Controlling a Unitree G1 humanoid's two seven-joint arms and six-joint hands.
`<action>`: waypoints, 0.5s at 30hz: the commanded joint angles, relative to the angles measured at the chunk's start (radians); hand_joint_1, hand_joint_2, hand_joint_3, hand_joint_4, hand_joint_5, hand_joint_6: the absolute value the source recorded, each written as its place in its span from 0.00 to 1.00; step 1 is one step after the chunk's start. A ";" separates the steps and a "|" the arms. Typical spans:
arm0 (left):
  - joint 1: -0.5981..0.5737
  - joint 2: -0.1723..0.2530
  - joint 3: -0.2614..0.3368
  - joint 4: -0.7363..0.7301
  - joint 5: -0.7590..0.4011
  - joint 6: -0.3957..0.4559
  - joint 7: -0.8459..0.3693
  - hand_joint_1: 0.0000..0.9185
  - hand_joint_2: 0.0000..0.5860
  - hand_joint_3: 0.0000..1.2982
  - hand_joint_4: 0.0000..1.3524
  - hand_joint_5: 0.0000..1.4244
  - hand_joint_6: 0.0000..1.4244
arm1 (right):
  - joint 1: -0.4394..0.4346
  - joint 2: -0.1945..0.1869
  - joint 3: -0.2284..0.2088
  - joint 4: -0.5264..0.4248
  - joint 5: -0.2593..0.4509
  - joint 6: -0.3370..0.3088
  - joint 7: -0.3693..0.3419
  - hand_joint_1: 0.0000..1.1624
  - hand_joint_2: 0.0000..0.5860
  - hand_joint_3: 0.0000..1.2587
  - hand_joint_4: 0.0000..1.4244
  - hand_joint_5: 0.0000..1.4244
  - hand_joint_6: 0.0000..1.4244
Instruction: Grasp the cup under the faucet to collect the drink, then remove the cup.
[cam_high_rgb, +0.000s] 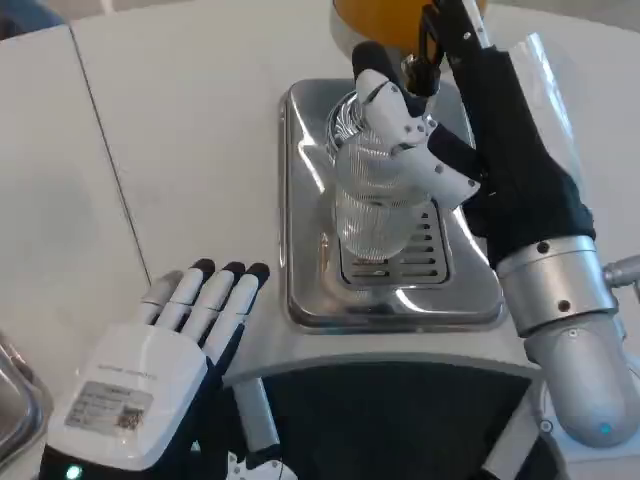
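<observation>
A clear ribbed cup (372, 212) stands upright on the grille of the steel drip tray (305, 200), under the faucet of the orange drink dispenser (385, 22). My right hand (470, 150) has come in from the right. Its white fingers (395, 115) are at the faucet, high above the cup, not touching it. The faucet lever is largely hidden behind that hand. My left hand (165, 360) hovers above the table at the lower left, fingers straight and together, holding nothing, well apart from the tray.
The white table (180, 130) stretches left and behind the tray, with a seam running down its left side. A metal rim (15, 400) shows at the lower left edge. The table's curved front edge passes just below the tray.
</observation>
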 joint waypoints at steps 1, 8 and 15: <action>0.008 -0.006 0.003 -0.008 -0.005 -0.008 0.003 0.15 0.11 0.00 0.00 0.00 0.04 | -0.025 -0.003 -0.012 0.021 0.020 -0.008 -0.017 0.38 0.85 0.00 0.00 0.00 0.00; 0.006 -0.005 0.006 -0.003 -0.012 -0.018 0.012 0.15 0.11 0.00 0.00 0.00 0.04 | -0.024 0.007 0.002 0.021 0.035 0.005 -0.012 0.38 0.86 0.00 0.00 0.00 0.00; 0.014 -0.007 0.022 0.002 -0.029 -0.026 0.032 0.15 0.11 0.00 0.00 0.00 0.04 | -0.028 0.003 0.025 0.031 0.057 0.027 0.015 0.38 0.85 0.00 0.00 0.00 0.00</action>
